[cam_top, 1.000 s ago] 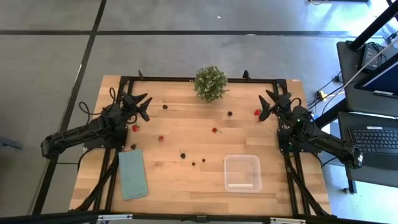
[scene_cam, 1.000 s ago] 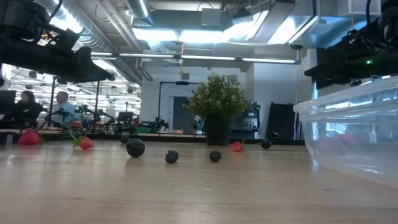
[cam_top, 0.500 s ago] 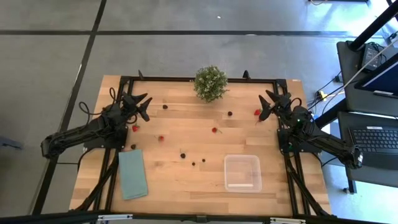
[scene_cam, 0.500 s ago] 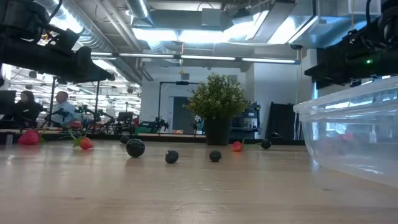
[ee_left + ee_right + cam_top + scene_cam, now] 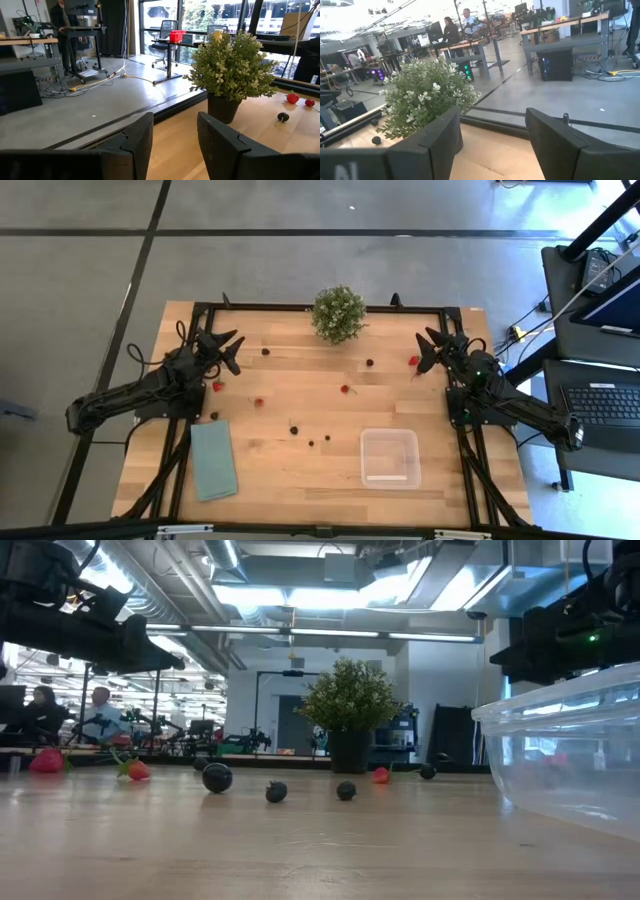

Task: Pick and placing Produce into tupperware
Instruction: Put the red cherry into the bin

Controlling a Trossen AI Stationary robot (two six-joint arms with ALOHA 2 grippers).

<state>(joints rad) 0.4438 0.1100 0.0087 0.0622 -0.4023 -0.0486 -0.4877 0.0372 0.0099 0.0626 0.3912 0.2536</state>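
The produce, small red and dark berries, lies scattered on the wooden table: a red one [image 5: 218, 386] near my left gripper, another red one [image 5: 414, 360] near my right gripper, and dark ones [image 5: 311, 442] toward the middle. The clear tupperware [image 5: 390, 458] stands at the near right and fills the right of the low view [image 5: 570, 755]. My left gripper [image 5: 230, 349] hovers open over the far left, and its wrist view [image 5: 175, 132] shows nothing between the fingers. My right gripper [image 5: 430, 349] hovers open over the far right, also with nothing between its fingers [image 5: 492, 137].
A bushy green potted plant [image 5: 338, 313] stands at the middle of the far edge, between the two grippers. A flat teal cloth [image 5: 213, 460] lies at the near left. Bare wood lies between the berries and the tupperware.
My right gripper has rolled a little about the line it points along, staying in place. The berries, the tupperware and my left gripper have not moved.
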